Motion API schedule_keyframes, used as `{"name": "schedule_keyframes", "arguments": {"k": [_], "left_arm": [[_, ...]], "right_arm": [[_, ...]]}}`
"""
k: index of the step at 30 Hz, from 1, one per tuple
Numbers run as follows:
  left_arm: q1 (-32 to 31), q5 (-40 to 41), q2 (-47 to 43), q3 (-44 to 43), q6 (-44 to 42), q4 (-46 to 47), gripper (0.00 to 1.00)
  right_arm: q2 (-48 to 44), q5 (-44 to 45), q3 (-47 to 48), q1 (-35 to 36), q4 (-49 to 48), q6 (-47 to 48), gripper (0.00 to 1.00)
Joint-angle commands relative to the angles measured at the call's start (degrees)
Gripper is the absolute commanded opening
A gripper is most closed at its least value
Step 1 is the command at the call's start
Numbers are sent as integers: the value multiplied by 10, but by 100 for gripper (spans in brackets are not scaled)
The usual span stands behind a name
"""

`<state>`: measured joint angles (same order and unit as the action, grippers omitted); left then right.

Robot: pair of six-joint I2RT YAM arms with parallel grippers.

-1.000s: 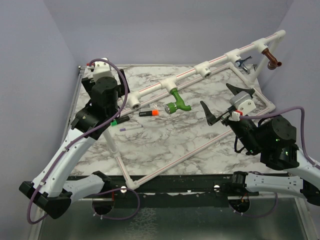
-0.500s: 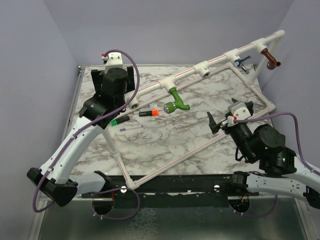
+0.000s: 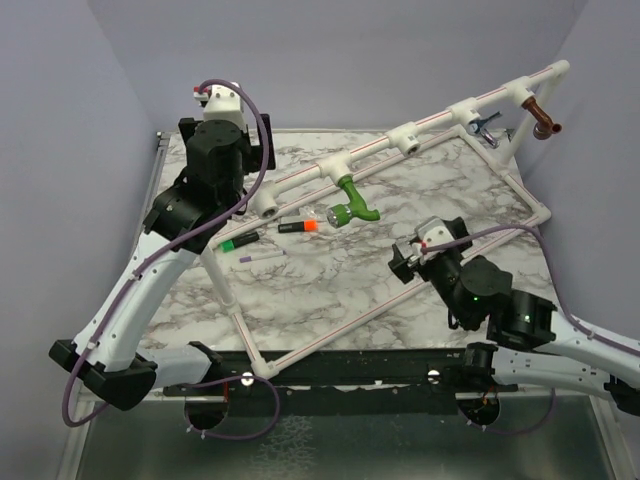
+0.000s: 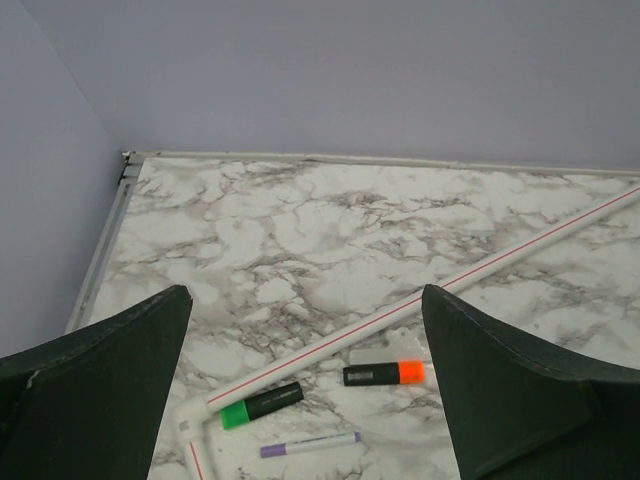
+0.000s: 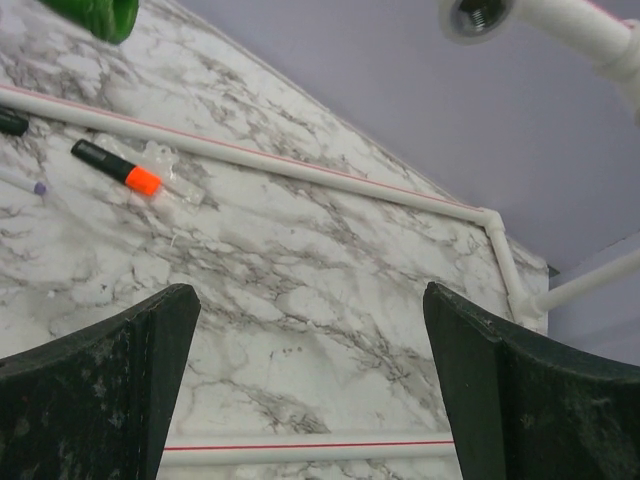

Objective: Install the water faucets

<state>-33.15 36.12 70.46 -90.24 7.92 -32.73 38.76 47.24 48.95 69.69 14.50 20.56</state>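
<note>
Marble table (image 3: 330,280) being crossed by a raised pipe (image 3: 438,121) | green faucet (image 3: 352,200) being carried at its tee (image 3: 335,170) | left gripper (image 4: 303,300) and right gripper (image 5: 310,295) being held wide apart, nothing being gripped

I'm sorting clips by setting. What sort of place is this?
Most likely a robot lab training cell, not real plumbing: a marble-patterned tabletop boxed in by plain lilac walls, and a free-standing white pipe frame carrying a green faucet and a copper faucet.
</note>
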Motion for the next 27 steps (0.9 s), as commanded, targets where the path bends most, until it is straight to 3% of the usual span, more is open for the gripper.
{"name": "schedule_keyframes", "arguments": {"k": [1, 7, 13, 22, 27], "left_arm": [[-4, -75, -2, -36, -5, 12, 99], [-4, -161, -26, -48, -11, 12, 99], [-4, -214, -71, -22, -8, 12, 99], [-4, -245, -131, 26, -2, 11, 99], [-4, -259, -151, 44, 5, 12, 99]], "right_arm": [[36, -30, -30, -23, -20, -38, 100], [90, -199, -65, -180, -57, -102, 100], [152, -289, -102, -308, -127, -158, 100], [187, -319, -206, -496, -290, -198, 100], [233, -273, -261, -554, -423, -221, 100]]}}
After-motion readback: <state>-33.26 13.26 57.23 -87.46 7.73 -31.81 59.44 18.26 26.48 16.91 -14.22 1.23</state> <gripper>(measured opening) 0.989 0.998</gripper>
